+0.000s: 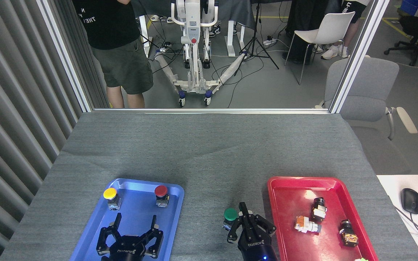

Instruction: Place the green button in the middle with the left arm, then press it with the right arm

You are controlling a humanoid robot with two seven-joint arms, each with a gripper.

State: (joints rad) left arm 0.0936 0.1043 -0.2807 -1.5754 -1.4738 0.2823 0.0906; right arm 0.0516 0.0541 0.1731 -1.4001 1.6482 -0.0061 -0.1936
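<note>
Standing on the bare grey felt cloth, the dark-green-capped push-button is beside the right claw gripper's fingers. Left claw gripper hangs spread over the blue plastic tray.

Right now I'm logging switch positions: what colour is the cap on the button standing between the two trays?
Dark green; the green button shows best in the head view.

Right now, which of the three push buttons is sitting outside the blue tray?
The green button: it stands on the grey cloth between the trays, beside the right gripper. The yellow button and red button sit in the blue tray.
</note>
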